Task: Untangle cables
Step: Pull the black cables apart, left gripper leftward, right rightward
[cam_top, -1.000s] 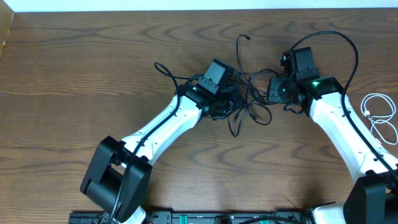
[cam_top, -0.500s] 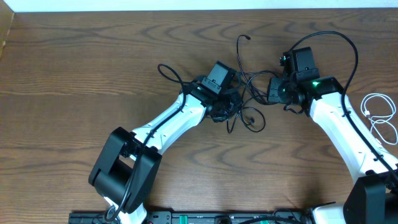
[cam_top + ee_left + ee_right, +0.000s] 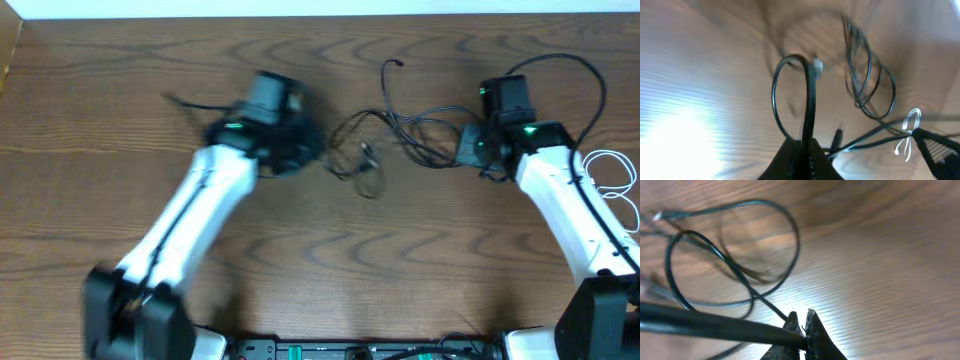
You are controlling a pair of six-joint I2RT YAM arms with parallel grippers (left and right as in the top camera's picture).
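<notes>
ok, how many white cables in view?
1. The white cable lies looped at the far right of the overhead view, apart from the black cables in the middle. No white shows in that tangle, though motion blur could hide some.

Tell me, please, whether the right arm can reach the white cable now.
Probably not yet: the white cable lies uncovered beside it, but the right fingers are shut on a black cable.

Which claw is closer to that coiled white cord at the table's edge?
Right. The right claw is just inward of the white cord; the left claw is far across the table, beyond the black cables.
</notes>
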